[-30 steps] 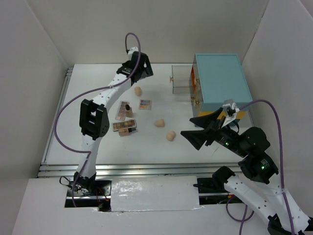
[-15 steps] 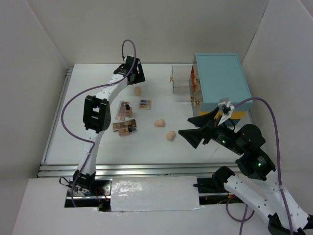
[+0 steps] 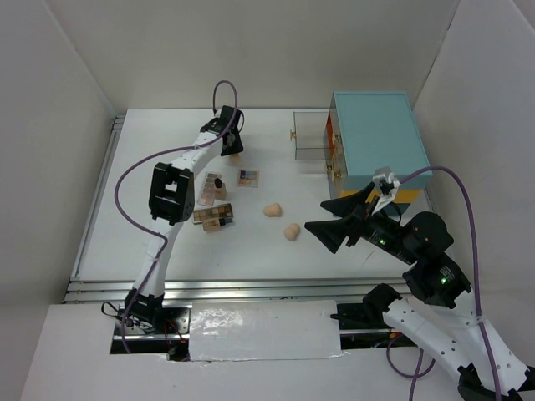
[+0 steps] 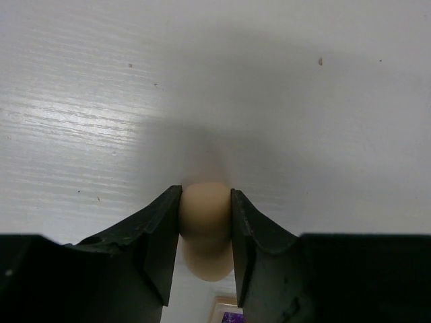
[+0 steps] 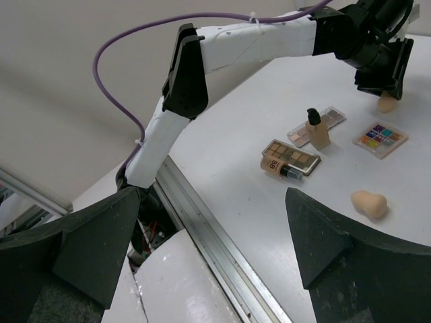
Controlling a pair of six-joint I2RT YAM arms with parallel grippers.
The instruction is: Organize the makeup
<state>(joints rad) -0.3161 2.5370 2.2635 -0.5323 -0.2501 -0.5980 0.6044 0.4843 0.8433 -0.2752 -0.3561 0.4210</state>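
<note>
A peach sponge (image 4: 205, 225) lies on the white table with my left gripper (image 4: 205, 208) shut on it, one dark finger pressed on each side. From above, this sponge (image 3: 236, 158) is at the back, just under the left gripper (image 3: 231, 148). Two more sponges (image 3: 272, 210) (image 3: 291, 231) lie mid-table. A colourful palette (image 3: 247, 178), a brown palette (image 3: 212, 216), a pale palette (image 3: 207, 194) and a black-capped bottle (image 3: 218, 184) sit left of them. A beige tube (image 5: 279, 168) lies against the brown palette. My right gripper (image 3: 316, 215) hangs open and empty right of the sponges.
A big teal case (image 3: 376, 142) stands at the back right, with a clear drawer (image 3: 311, 138) pulled out towards the left. A metal rail (image 3: 209, 288) runs along the table's near edge. White walls close in the left, back and right sides.
My left gripper has come down over the back sponge and closed its fingers onto it. The right arm shifted slightly left a second ago and has held still since.
</note>
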